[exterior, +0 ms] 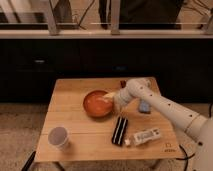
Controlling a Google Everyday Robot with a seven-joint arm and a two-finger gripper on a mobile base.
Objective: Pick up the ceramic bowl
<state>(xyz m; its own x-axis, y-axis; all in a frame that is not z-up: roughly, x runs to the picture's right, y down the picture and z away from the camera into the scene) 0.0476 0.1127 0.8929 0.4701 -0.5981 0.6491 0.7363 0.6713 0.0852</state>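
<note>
The gripper [108, 96] is sitting at the right rim of the bowl [96, 104], covering that part of the rim. The arm [165, 107] is running off the right edge and leaving most of a blue object [145, 106] in view. The label on the white bottle [145, 136] is blurring beyond reading.

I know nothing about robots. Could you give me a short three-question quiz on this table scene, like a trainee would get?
1. True or false: the gripper is over the ceramic bowl's right rim.
2. Which is nearest the table's front left corner: A) pale cup B) dark flat packet C) white bottle?
3. Fill in: the white bottle is lying on its ____.

Key: 1 true; 2 A; 3 side.
</note>
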